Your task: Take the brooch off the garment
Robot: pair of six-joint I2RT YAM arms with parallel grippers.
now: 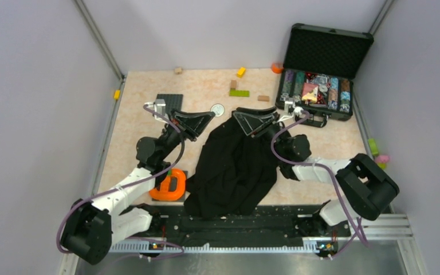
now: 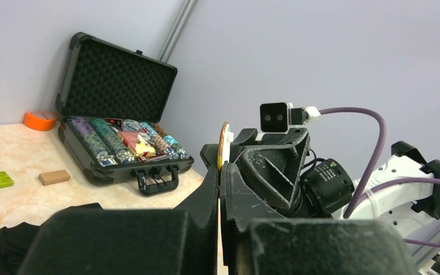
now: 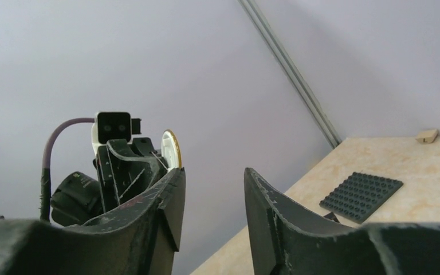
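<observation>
Left pincer [image 1: 209, 116] clenched on the brooch [image 1: 217, 109], which stands on edge just past the far edge of the black garment [image 1: 235, 166]. Right pincer [image 3: 213, 179] released, empty. I see the table [image 1: 206, 86] beyond both tips and the chip case [image 1: 321, 91] at the far-right edge.

Brooch [image 3: 171, 150] — round, white, gold-rimmed — upright, off the black garment [image 1: 235, 166].

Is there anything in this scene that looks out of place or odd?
The brooch is off the garment, pinched edge-on in the left gripper. The black garment lies crumpled in a heap. Nothing looks spilled or damaged.
</observation>
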